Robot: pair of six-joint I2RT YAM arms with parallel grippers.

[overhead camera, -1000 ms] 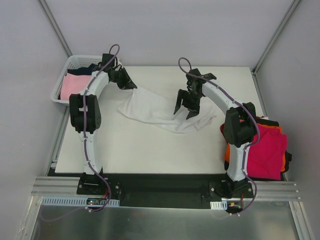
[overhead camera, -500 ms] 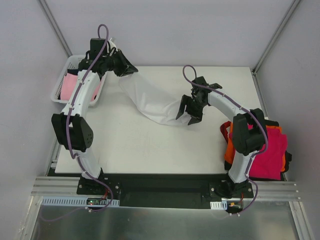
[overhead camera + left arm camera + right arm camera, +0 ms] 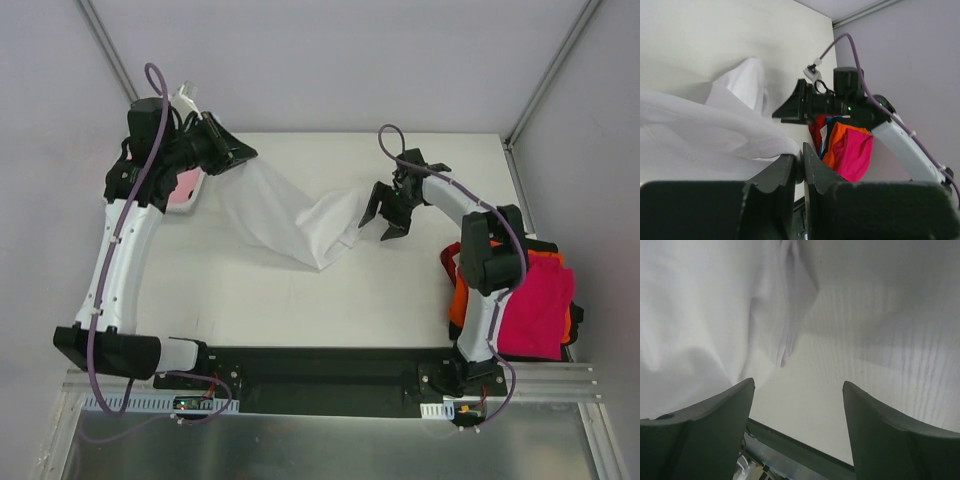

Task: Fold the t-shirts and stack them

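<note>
Holding the white t-shirt (image 3: 280,205) up with my left jaws clamped on it, right jaws wide open beside its other end.

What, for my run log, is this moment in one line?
left gripper: shut on white shirt, end raised | right gripper: open over shirt's other end | stack: far right

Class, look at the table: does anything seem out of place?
The white shirt is crumpled and twisted, pinched at one edge by the left gripper and trailing over the table; the right gripper hangs open.
</note>
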